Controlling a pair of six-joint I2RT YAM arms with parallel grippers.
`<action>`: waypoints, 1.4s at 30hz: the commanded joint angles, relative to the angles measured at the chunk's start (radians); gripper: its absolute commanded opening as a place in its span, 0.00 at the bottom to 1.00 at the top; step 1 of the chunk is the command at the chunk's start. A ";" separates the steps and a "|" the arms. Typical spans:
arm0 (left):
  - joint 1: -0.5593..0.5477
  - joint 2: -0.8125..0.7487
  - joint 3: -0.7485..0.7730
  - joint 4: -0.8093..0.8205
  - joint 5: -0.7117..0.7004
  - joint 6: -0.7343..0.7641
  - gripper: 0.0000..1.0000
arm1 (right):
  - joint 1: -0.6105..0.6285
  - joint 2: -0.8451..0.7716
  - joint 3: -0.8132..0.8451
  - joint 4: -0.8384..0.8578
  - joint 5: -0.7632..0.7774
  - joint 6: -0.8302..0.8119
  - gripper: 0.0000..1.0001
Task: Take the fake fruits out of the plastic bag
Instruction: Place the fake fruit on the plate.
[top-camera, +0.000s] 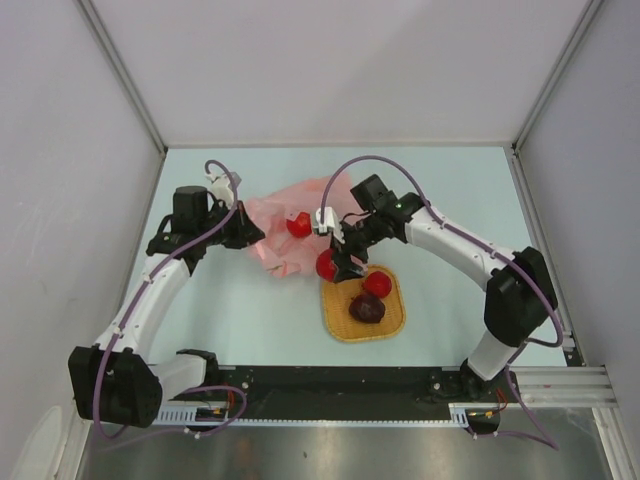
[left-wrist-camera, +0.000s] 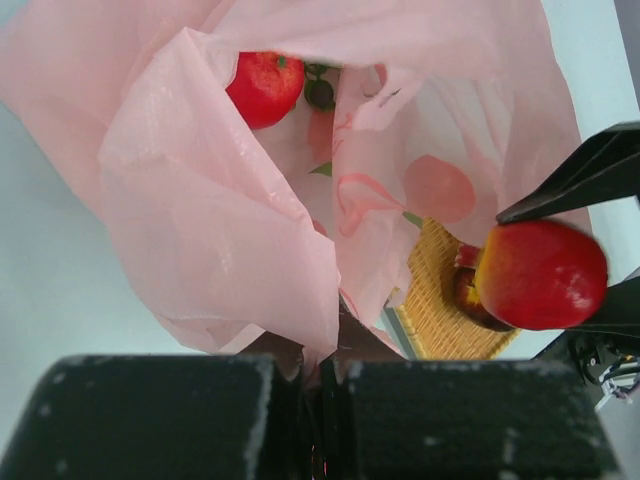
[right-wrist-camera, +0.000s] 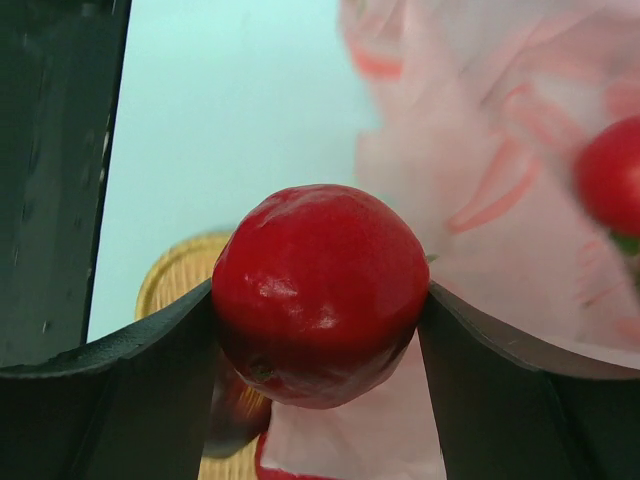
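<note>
Top view: my left gripper (top-camera: 245, 232) is fully closed, pinching the edge of the pink bag (top-camera: 275, 212), which lies crumpled on the table (top-camera: 230, 310). My right gripper (top-camera: 335, 263) is partly open around a red fruit (top-camera: 326, 266), gripped at the bag's mouth by the far-left corner of the woven mat (top-camera: 392, 322). On the mat, a third red fruit (top-camera: 377, 283) and the purple fruit (top-camera: 366, 308) are touching. A second red fruit (top-camera: 298, 225) sits inside the bag. Left wrist: my fingers (left-wrist-camera: 160, 420) are pressed together with a fold of bag film caught between them. The second red fruit is deep in the bag at the top. The held red fruit is at right, between the other arm's black fingers (left-wrist-camera: 590, 170), over the mat's edge. There's darker pink print on the film, no lettering I can make out. Right wrist: both fingers (right-wrist-camera: 150, 370) contact the red fruit's sides, seated square between them. Bag at right, mat below.
</note>
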 joint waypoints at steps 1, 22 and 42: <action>0.009 -0.002 0.021 0.037 0.014 -0.022 0.00 | 0.010 0.022 -0.010 -0.191 0.033 -0.212 0.57; 0.020 -0.008 0.009 0.051 0.013 -0.018 0.00 | 0.007 0.212 -0.018 -0.167 0.246 -0.118 0.58; 0.021 0.010 0.009 0.061 0.036 -0.025 0.00 | -0.010 0.116 0.074 -0.173 0.082 -0.083 1.00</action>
